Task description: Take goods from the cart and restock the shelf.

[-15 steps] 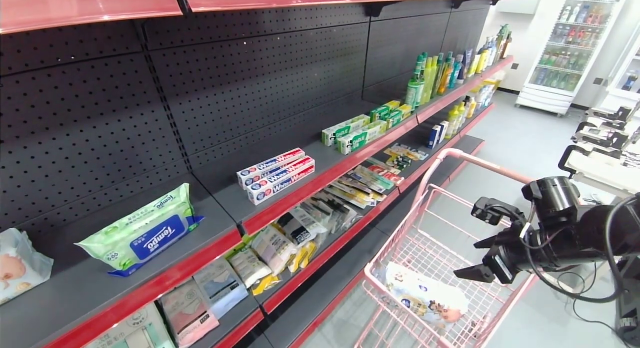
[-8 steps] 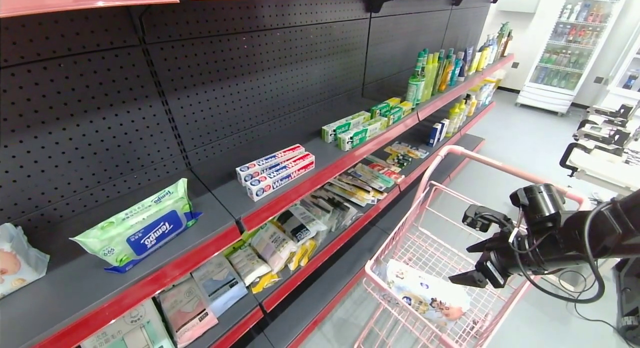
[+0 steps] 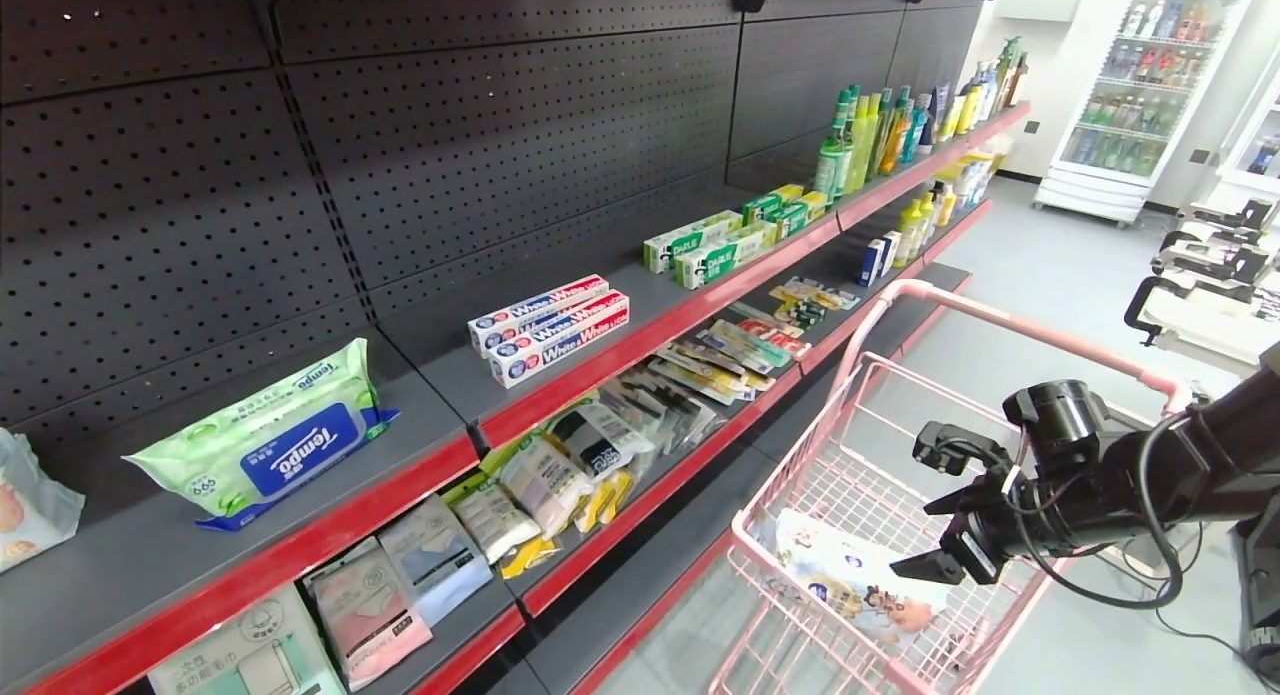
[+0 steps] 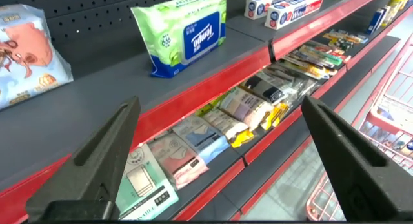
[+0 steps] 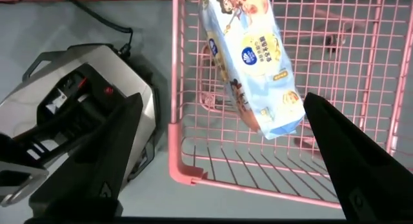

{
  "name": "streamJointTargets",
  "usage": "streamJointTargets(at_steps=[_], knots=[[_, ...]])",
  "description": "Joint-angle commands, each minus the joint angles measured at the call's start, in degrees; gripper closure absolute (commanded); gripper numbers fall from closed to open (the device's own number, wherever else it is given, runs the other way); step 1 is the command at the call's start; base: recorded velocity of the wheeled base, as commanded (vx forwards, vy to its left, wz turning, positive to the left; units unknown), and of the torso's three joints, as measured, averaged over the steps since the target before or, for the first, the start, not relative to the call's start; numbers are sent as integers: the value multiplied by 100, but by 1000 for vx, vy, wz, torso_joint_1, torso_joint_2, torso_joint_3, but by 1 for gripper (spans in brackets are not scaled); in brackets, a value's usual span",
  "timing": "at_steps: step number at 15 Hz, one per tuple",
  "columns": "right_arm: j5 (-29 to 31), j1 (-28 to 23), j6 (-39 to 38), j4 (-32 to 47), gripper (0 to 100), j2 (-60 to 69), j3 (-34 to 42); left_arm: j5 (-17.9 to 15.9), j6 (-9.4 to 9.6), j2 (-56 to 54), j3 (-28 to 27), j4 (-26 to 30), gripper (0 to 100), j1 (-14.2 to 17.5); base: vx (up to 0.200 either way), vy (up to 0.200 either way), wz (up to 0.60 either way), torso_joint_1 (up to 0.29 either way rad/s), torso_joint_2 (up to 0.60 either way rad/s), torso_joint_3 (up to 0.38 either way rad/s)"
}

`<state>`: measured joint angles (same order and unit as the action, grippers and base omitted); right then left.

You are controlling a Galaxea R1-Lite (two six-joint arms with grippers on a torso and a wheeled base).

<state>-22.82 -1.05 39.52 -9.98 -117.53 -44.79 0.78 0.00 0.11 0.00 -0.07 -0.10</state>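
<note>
The right end effector point(image 3: 928, 535) hangs above the pink cart point(image 3: 1000, 320), its fingers spread wide and holding nothing. The pack of baby wipes point(image 3: 850, 580) lies flat on the basket floor toward the cart's near corner on the shelf side, below the end effector and apart from it. The left end effector point(image 4: 219, 101) is also wide apart and empty, facing the front edge of the shelf point(image 4: 97, 114), where a green wipes pack point(image 4: 187, 33) stands
</note>
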Motion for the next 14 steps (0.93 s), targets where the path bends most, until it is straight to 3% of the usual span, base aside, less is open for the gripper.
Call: streamJointTargets(at_steps=[1, 14], knots=[[-3, 8, 12, 5, 0, -86, -12, 1, 0, 7, 0, -1, 0, 1, 0, 0, 0, -154, 334, 178], [-3, -53, 565, -21, 0, -437, -364, 1, 0, 7, 0, -1, 0, 1, 0, 0, 0, -153, 345, 183]])
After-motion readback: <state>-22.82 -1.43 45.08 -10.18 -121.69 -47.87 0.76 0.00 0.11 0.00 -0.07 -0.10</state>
